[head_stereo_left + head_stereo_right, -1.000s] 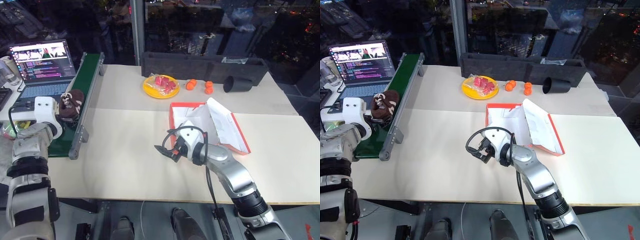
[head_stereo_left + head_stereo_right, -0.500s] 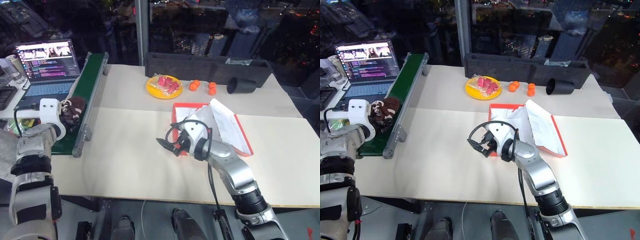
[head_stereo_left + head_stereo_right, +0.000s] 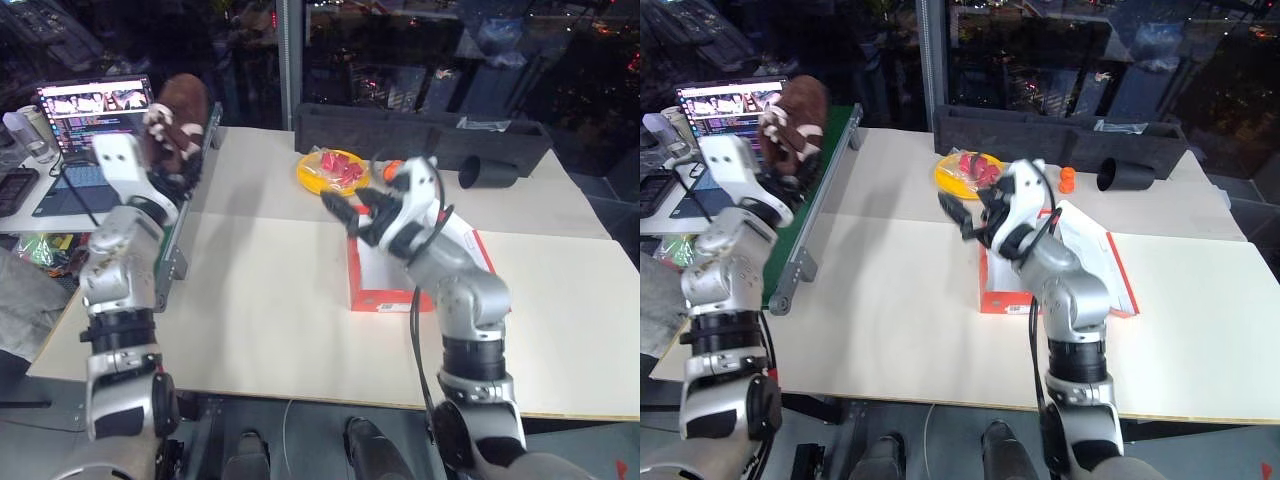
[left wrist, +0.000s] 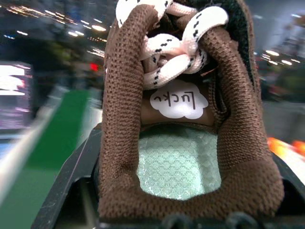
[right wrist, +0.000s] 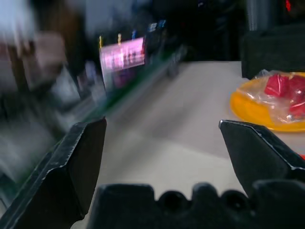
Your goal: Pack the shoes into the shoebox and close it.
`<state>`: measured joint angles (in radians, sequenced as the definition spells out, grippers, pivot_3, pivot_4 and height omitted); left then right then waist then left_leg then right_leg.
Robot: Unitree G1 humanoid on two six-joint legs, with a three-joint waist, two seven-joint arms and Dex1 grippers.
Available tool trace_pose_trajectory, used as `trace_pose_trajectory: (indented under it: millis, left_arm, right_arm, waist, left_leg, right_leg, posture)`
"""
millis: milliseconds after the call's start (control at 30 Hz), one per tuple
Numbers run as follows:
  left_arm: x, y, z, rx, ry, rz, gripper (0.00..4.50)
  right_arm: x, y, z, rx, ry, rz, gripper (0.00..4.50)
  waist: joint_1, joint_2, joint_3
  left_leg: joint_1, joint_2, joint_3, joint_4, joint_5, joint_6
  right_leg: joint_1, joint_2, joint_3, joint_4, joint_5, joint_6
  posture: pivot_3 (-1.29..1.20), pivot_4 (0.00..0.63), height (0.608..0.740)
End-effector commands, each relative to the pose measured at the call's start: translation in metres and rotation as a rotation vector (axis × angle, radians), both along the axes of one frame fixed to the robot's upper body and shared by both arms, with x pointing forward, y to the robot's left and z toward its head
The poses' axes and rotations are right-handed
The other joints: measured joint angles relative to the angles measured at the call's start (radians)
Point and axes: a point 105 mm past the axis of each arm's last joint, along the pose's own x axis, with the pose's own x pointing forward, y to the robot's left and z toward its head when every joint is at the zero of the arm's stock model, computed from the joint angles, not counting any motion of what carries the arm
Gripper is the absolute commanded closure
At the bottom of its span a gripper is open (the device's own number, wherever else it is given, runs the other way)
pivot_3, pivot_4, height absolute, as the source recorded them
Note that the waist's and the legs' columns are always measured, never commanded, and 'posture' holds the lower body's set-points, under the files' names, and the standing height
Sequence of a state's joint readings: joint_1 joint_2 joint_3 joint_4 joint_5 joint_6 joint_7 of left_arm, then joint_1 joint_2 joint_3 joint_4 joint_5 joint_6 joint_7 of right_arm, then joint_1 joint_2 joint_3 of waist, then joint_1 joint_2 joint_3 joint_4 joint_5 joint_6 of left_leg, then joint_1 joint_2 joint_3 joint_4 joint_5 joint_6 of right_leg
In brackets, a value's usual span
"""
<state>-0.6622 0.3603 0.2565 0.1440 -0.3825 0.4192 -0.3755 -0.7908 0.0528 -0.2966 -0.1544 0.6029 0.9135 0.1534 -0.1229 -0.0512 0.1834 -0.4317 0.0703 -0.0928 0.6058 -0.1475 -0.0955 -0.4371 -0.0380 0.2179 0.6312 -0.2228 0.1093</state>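
Note:
A dark brown shoe (image 3: 178, 112) with white laces hangs in the air above the green conveyor belt (image 3: 192, 185), and my left gripper (image 3: 170, 150) is shut on it. In the left wrist view the shoe (image 4: 183, 119) faces me opening first, between the two fingers. The red-orange shoebox (image 3: 385, 297) stands open at the table's middle, its lid (image 3: 1108, 262) folded out to the right. My right gripper (image 3: 345, 207) is open and holds nothing; it hovers above the box's far left corner. In the right wrist view its fingers (image 5: 76, 162) stand wide apart.
At the back of the table are a yellow plate (image 3: 333, 172) of red pieces, some small orange fruits (image 3: 1067, 180), a black cup (image 3: 488, 172) on its side and a long black tray (image 3: 420, 128). A laptop (image 3: 92, 100) sits left of the belt.
My left gripper has lifted the shoe off the belt, up and to the right. My right gripper has risen from the table to above the box and rolled. The camera has shifted.

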Motion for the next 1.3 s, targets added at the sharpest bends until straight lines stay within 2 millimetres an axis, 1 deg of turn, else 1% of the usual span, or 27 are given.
trace_pose_trajectory:
  millis: [33, 100, 200, 300, 367, 467, 633, 733, 833, 867, 967, 1033, 1133, 1233, 1300]
  left_arm:
    - [-0.017, -0.055, 0.016, 0.013, -0.065, -0.203, 1.68]
    - [-0.025, -0.078, 0.017, -0.020, -0.068, -0.292, 1.68]
    - [-0.038, -0.106, 0.015, -0.035, -0.060, -0.412, 1.68]
    - [-0.045, -0.121, 0.013, -0.042, -0.044, -0.485, 1.68]
    - [-0.047, -0.126, 0.012, -0.045, -0.034, -0.509, 1.68]
    - [-0.047, -0.130, 0.011, -0.042, -0.025, -0.524, 1.68]
    - [-0.045, -0.131, 0.011, -0.041, -0.023, -0.523, 1.68]
    - [-0.043, -0.130, 0.012, -0.041, -0.026, -0.519, 1.68]
    - [-0.041, -0.130, 0.011, -0.033, -0.025, -0.512, 1.68]
    - [-0.040, -0.130, 0.010, -0.029, -0.022, -0.510, 1.68]
    - [-0.039, -0.131, 0.007, -0.016, -0.013, -0.507, 1.68]
    - [-0.038, -0.133, -0.001, 0.017, 0.013, -0.505, 1.68]
    - [-0.039, -0.136, -0.006, 0.041, 0.027, -0.518, 1.68]
    - [-0.042, -0.140, -0.011, 0.059, 0.034, -0.537, 1.68]
    - [-0.042, -0.140, -0.011, 0.057, 0.033, -0.539, 1.68]
  right_arm:
    - [-0.006, 0.007, 0.020, 0.115, 0.065, 0.059, 0.00]
    - [-0.006, 0.013, 0.019, 0.119, 0.106, 0.078, 0.00]
    - [-0.003, 0.014, 0.008, 0.131, 0.187, 0.072, 0.00]
    - [0.001, 0.009, -0.002, 0.146, 0.241, 0.042, 0.00]
    - [0.001, 0.008, 0.003, 0.197, 0.244, 0.042, 0.00]
    - [0.000, 0.008, 0.014, 0.247, 0.232, 0.047, 0.00]
    - [-0.001, 0.008, 0.015, 0.253, 0.234, 0.042, 0.00]
    - [-0.002, 0.006, 0.012, 0.250, 0.242, 0.015, 0.72]
    - [-0.003, 0.005, 0.010, 0.246, 0.246, 0.008, 1.73]
    - [-0.003, 0.006, 0.010, 0.241, 0.247, 0.009, 2.15]
    - [-0.006, 0.010, 0.013, 0.234, 0.232, 0.031, 3.00]
    - [-0.011, 0.015, 0.022, 0.269, 0.198, 0.076, 3.00]
    - [-0.013, 0.015, 0.027, 0.291, 0.187, 0.089, 3.00]
    - [-0.011, 0.008, 0.029, 0.361, 0.201, 0.067, 3.00]
    - [-0.010, 0.004, 0.029, 0.375, 0.207, 0.049, 3.00]
  waist:
    - [0.001, 0.000, 0.000]
    - [0.000, 0.000, 0.000]
    - [0.000, 0.001, 0.000]
    - [-0.009, 0.004, 0.001]
    - [-0.012, 0.005, 0.001]
    - [-0.013, 0.005, 0.001]
    - [-0.015, 0.006, 0.002]
    - [-0.015, 0.007, 0.002]
    - [-0.016, 0.007, 0.002]
    - [-0.016, 0.007, 0.002]
    - [-0.017, 0.007, 0.002]
    - [-0.018, 0.007, 0.002]
    - [-0.019, 0.007, 0.002]
    - [-0.019, 0.007, 0.002]
    - [-0.020, 0.007, 0.002]
  left_leg:
    - [0.000, 0.000, -0.001, 0.000, 0.000, 0.000]
    - [-0.003, 0.000, -0.003, 0.001, 0.000, 0.000]
    - [-0.005, 0.000, -0.006, 0.000, 0.000, 0.000]
    - [-0.004, 0.000, -0.007, 0.000, 0.000, 0.001]
    - [-0.004, 0.000, -0.007, 0.000, 0.001, 0.002]
    - [-0.004, 0.000, -0.008, 0.001, 0.002, 0.003]
    - [-0.004, 0.000, -0.008, 0.000, 0.002, 0.003]
    - [-0.004, -0.001, -0.008, 0.000, 0.002, 0.003]
    - [-0.004, -0.001, -0.008, 0.000, 0.002, 0.003]
    - [-0.004, -0.001, -0.008, 0.000, 0.002, 0.003]
    - [-0.005, -0.001, -0.009, 0.000, 0.002, 0.003]
    - [-0.005, -0.001, -0.009, 0.000, 0.002, 0.003]
    - [-0.005, -0.001, -0.009, 0.000, 0.002, 0.003]
    - [-0.005, -0.001, -0.009, 0.000, 0.002, 0.003]
    - [-0.005, -0.001, -0.009, 0.000, 0.002, 0.003]
  right_leg:
    - [0.000, 0.000, 0.000, 0.000, 0.000, 0.000]
    - [-0.001, 0.000, -0.003, -0.001, 0.001, -0.001]
    - [-0.001, 0.000, -0.006, -0.002, 0.002, -0.004]
    - [-0.001, 0.000, -0.006, -0.001, 0.001, -0.004]
    - [-0.001, 0.000, -0.007, -0.001, -0.001, 0.000]
    - [0.000, 0.000, -0.007, -0.001, -0.001, 0.000]
    - [0.000, 0.000, -0.007, -0.001, -0.001, 0.000]
    - [0.000, 0.000, -0.007, -0.001, -0.001, 0.000]
    - [0.000, 0.000, -0.007, -0.002, -0.001, 0.000]
    - [0.000, 0.000, -0.007, -0.002, -0.001, 0.000]
    - [0.000, 0.000, -0.008, -0.002, -0.001, 0.000]
    - [0.000, 0.000, -0.008, -0.002, -0.001, 0.000]
    - [0.000, 0.000, -0.008, -0.002, -0.001, 0.000]
    - [0.000, 0.000, -0.008, -0.002, -0.001, 0.000]
    - [0.000, 0.000, -0.008, -0.002, -0.001, 0.000]
  posture:
    - [0.00, 0.150, 0.740]
    - [0.00, 0.150, 0.740]
    - [0.00, 0.150, 0.740]
    - [0.00, 0.150, 0.740]
    - [0.00, 0.150, 0.740]
    - [0.00, 0.150, 0.740]
    - [0.00, 0.150, 0.740]
    - [0.00, 0.150, 0.740]
    - [0.00, 0.150, 0.740]
    - [0.00, 0.150, 0.740]
    - [0.00, 0.150, 0.740]
    - [0.00, 0.150, 0.740]
    - [0.00, 0.150, 0.740]
    - [0.00, 0.150, 0.740]
    - [0.00, 0.150, 0.740]
